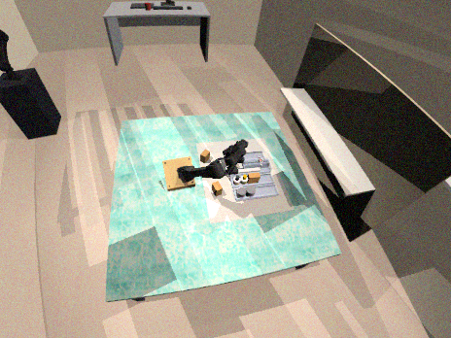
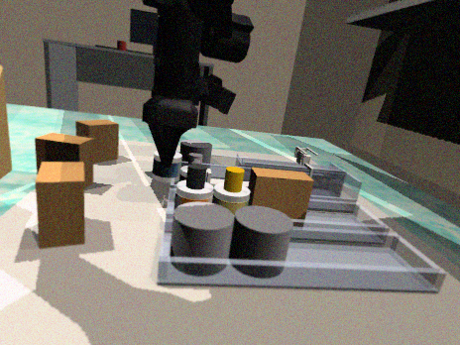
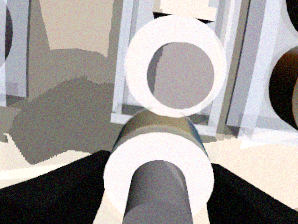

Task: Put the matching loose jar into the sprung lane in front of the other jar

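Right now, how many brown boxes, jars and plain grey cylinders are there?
Brown boxes: 4
Jars: 4, counting the held jar in the jaws
Plain grey cylinders: 3
Total: 11

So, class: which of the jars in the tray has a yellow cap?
The jar beside the orange box, in the second row; its neighbour wears a dark cap.

Table (image 2: 99, 297): tray (image 2: 297, 280) (plus boxes (image 2: 59, 203))

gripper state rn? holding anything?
Gripper: closed on the loose grey-capped jar, at the front of the lane, right before the matching jar inside.
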Robot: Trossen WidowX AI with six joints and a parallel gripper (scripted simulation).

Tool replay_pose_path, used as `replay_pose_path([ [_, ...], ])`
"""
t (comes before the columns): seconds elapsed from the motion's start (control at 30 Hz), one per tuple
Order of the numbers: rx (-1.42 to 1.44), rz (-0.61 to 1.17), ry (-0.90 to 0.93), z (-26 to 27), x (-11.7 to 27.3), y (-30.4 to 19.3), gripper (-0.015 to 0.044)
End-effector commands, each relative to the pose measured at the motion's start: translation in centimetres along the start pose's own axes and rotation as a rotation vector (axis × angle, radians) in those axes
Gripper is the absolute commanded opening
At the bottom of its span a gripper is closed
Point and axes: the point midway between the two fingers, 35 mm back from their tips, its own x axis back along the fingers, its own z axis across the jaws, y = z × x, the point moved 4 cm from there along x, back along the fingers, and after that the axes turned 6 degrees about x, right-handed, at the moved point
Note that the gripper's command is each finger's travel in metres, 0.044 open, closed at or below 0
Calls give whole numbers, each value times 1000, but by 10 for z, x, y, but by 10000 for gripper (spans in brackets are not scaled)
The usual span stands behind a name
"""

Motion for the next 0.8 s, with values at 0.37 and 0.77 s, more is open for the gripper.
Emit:
replay_pose_path([
  [0.37, -16, -21, -2, -3, 2, 13, 0],
  [0.77, -16, -21, -2, -4, 3, 18, 0],
])
